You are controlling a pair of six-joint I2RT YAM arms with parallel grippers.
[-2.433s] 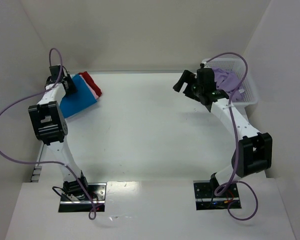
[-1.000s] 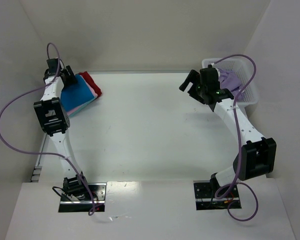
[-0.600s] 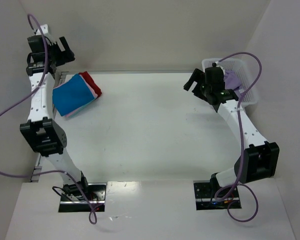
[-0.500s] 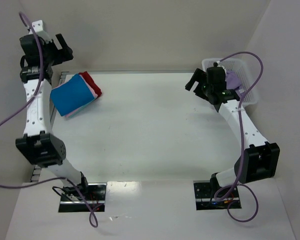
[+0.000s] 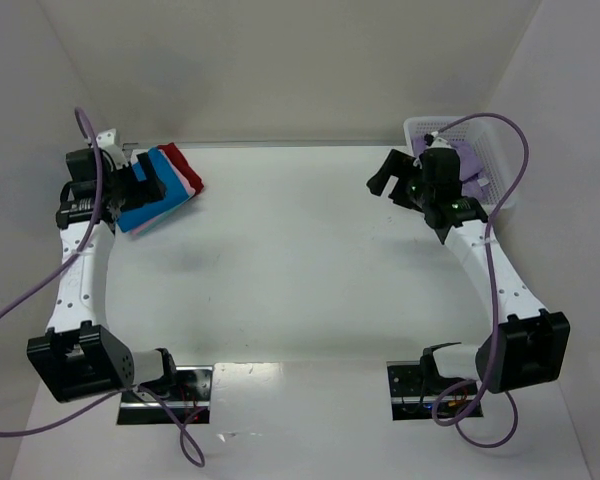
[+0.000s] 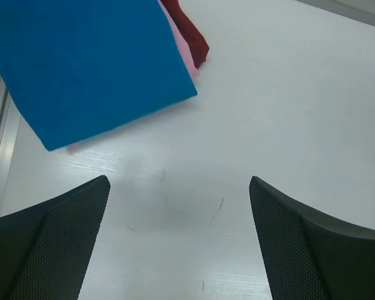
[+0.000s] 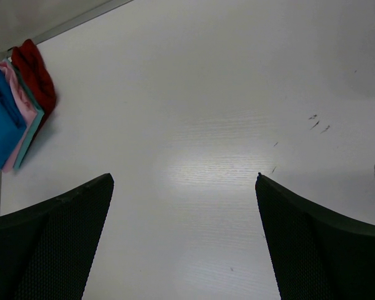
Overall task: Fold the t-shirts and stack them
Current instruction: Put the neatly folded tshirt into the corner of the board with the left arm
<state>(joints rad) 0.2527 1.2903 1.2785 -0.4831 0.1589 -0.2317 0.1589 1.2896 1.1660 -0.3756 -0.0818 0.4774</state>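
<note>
Left wrist view — nothing held

The left fingers and right fingers stand apart, empty. The blue t-shirt lies folded just beyond the left pair. The lavender t-shirt sits behind the right pair — limp, light, probably best pinched at the shoulders.

a white mesh basket sits at the far right corner of the white table.

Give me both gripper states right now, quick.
Left gripper: open, holding nothing.
Right gripper: open, holding nothing.
</note>
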